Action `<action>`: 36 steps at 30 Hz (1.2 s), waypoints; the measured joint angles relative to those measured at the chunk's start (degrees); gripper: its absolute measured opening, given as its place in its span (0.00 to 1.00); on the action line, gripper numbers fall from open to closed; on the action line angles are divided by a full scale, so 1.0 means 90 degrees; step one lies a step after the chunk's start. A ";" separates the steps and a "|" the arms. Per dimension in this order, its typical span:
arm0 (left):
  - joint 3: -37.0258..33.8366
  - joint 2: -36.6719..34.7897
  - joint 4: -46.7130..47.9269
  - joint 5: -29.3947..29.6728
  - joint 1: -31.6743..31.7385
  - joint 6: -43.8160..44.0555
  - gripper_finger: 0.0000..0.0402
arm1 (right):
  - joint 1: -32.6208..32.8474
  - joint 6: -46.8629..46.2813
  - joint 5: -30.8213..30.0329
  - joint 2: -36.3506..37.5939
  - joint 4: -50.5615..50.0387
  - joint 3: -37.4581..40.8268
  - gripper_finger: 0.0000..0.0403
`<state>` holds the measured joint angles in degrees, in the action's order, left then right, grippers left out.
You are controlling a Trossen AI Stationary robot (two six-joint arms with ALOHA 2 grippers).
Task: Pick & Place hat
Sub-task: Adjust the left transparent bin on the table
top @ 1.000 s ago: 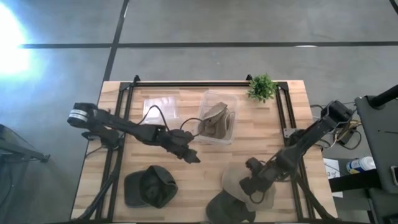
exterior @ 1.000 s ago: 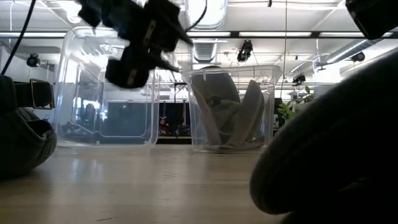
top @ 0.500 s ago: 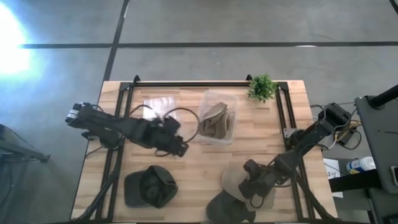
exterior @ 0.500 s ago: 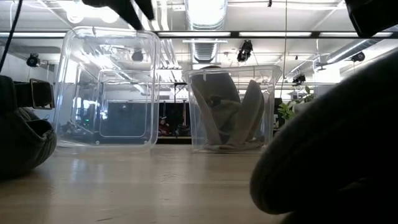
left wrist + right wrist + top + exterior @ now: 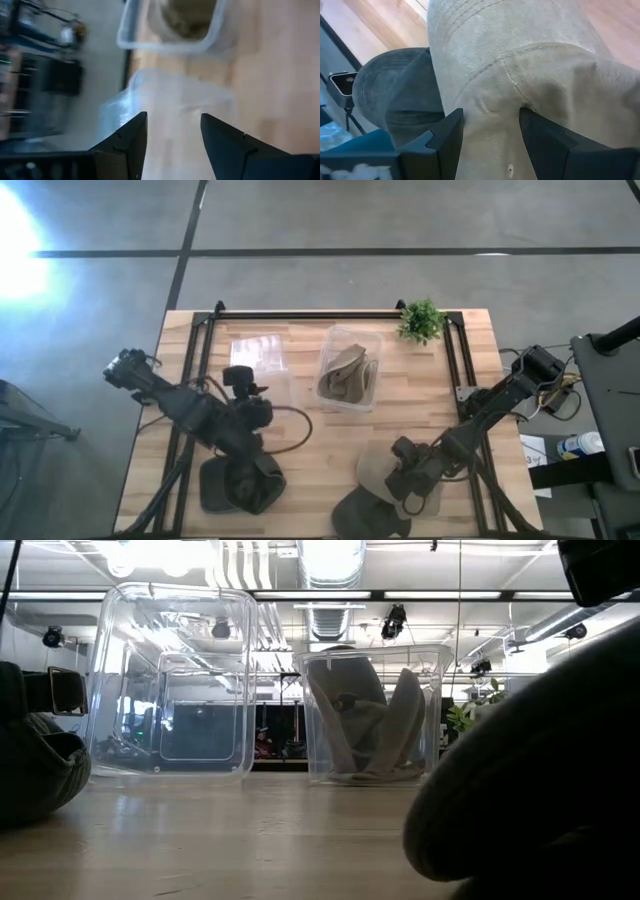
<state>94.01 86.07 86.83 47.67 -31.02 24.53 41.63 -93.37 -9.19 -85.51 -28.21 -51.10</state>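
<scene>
A tan hat [image 5: 385,463] lies near the table's near right corner, and my right gripper [image 5: 402,478] is down on it, open. A dark grey-green hat [image 5: 368,515] lies just nearer, partly under the tan one. A dark green hat [image 5: 232,485] lies at the near left, crown on the wood. My left gripper [image 5: 240,380] is raised and open, empty, above the near end of an empty clear bin [image 5: 258,355]. In the left wrist view its fingers [image 5: 172,117] frame that bin [image 5: 170,100]. My right gripper [image 5: 490,112] comes down from above onto the tan hat's crown [image 5: 490,90]. Its open fingers stand on either side of a raised ridge of cloth. One fingertip [image 5: 527,117] dents the cloth beside a seam. The hat lies on the table and on the darker hat [image 5: 395,90].
A clear bin holding tan hats [image 5: 350,372] stands at the table's middle far side, beside the empty bin. A small green plant [image 5: 421,320] is at the far right corner. In the low view both bins [image 5: 170,680] [image 5: 375,715] stand across bare wood.
My left arm has drawn back from the table's middle toward its left side and folded. Its gripper has risen out of the low view and turned toward the far edge, over the empty bin. The right gripper has stayed on the tan hat.
</scene>
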 joint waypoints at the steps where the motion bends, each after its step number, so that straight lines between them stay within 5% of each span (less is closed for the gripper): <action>1: -0.0126 0.0005 0.0128 0.0149 -0.0020 -0.0013 0.44 | 0.0000 -0.0004 0.0000 0.0001 0.0006 0.0012 0.47; 13: -0.1264 -0.0087 0.0358 0.0829 0.0418 0.0092 0.44 | -0.0002 -0.0293 0.0002 0.0002 0.0027 0.0236 0.47; 19: -0.1551 -0.0095 0.0355 0.2010 0.0833 0.0061 0.44 | -0.0002 -0.0328 0.0002 0.0002 0.0031 0.0239 0.47; 23: -0.1580 -0.0129 0.0351 0.1220 0.1400 -0.0270 0.37 | -0.0003 -0.0462 0.0004 0.0002 0.0030 0.0239 0.47; 28: -0.1619 -0.0357 0.0339 0.0949 0.1965 -0.1072 0.09 | -0.0007 -0.0466 0.0002 0.0002 0.0034 0.0239 0.47; 31: -0.1616 -0.0623 0.0159 0.0806 0.2341 -0.1574 0.08 | -0.0005 -0.0524 0.0002 0.0002 0.0034 0.0239 0.47; 36: -0.1546 -0.1238 -0.0726 -0.0424 0.2983 -0.2655 0.08 | -0.0005 -0.0604 0.0002 0.0002 0.0038 0.0239 0.47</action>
<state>80.09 74.92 80.29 43.86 -4.16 0.64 41.58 -98.80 -9.18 -85.49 -27.86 -48.95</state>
